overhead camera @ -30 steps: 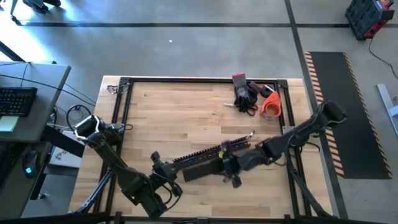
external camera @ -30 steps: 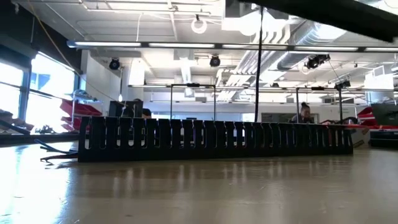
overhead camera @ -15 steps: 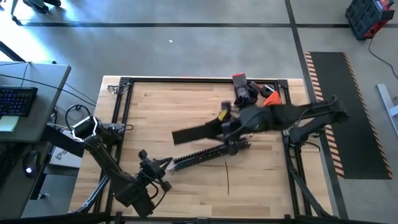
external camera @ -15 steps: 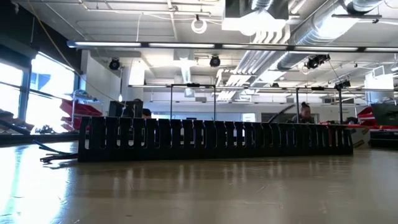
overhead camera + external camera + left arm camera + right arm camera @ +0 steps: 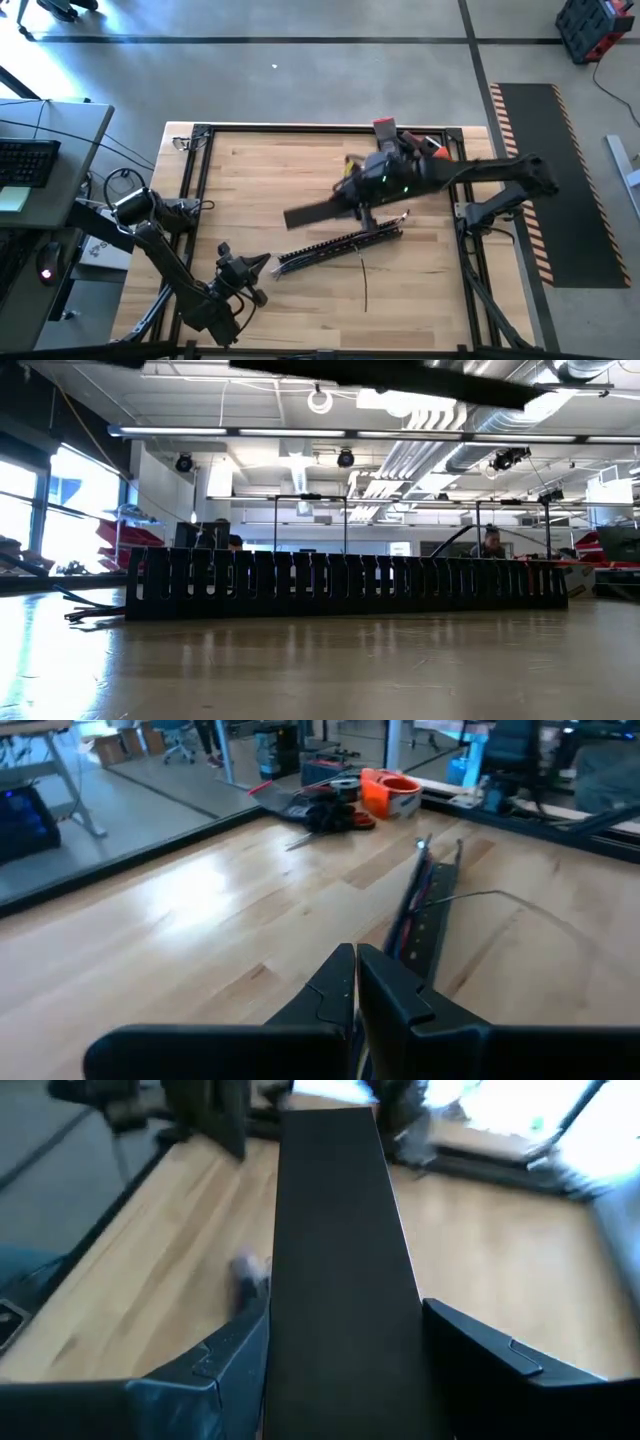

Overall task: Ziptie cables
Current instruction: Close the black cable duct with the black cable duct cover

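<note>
A black slotted duct (image 5: 340,243) lies across the middle of the table, and it stands on its base in the low view (image 5: 340,585). Thin red and dark cables (image 5: 408,915) run along it. One thin dark zip tie sticks out of the duct, its tail up in the air. My right gripper (image 5: 352,200) hovers above the duct, shut on a flat black cover strip (image 5: 315,212). My left gripper (image 5: 264,262), fingers shut (image 5: 355,952), waits just off the duct's left end, touching nothing. My right gripper (image 5: 345,1310) holds the flat black cover strip near its right-hand end (image 5: 345,1340), pinched across its width with one finger (image 5: 225,1360) on each long edge. The fingers lie along the strip. The strip is lifted clear of the table, about level, and reaches out toward the table's left.
A black glove and a red-handled tool (image 5: 395,150) lie with an orange tape roll (image 5: 437,165) at the far right corner. Black frame rails (image 5: 190,180) border the table. Bare wood (image 5: 270,180) lies to the left and far side of the duct.
My right gripper has risen from beside the duct and swung toward the far edge, carrying the flat black strip clear of the table. This uncovered the thin zip tie. My left gripper has drawn back a little toward the table's left. The duct has stayed put.
</note>
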Controlling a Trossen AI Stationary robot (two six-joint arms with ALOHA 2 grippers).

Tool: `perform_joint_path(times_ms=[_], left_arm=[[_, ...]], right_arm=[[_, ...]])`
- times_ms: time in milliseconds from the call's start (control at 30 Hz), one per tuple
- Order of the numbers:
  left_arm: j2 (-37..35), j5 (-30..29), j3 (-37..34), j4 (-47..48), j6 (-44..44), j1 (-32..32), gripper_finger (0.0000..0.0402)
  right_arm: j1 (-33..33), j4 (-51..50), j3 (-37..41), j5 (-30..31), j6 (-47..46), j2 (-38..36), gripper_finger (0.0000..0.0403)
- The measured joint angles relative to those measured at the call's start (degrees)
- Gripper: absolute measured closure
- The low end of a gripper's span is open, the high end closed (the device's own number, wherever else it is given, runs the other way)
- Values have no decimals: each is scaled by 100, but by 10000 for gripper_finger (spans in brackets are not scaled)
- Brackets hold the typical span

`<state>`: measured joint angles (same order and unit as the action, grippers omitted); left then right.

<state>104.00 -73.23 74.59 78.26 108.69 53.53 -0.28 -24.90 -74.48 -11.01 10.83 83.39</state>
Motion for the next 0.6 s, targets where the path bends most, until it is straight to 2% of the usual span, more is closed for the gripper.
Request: perform_joint_path(times_ms=[100, 233, 333, 433, 600], left_arm=[[-12, -15, 373, 210, -325, -1, 401], [-18, 129, 768, 492, -565, -101, 401], [-207, 231, 777, 627, -135, -145, 401], [-564, 313, 624, 666, -182, -144, 401], [-1226, 696, -129, 58, -496, -144, 401]], right_arm=[[119, 1348, 987, -455, -479, 141, 190], [316, 2546, 1618, -508, -864, 611, 190], [460, 2963, 1596, -508, -965, 1127, 190], [567, 2950, 1299, -508, -929, 1706, 190], [641, 2744, 757, -547, -770, 2369, 190]])
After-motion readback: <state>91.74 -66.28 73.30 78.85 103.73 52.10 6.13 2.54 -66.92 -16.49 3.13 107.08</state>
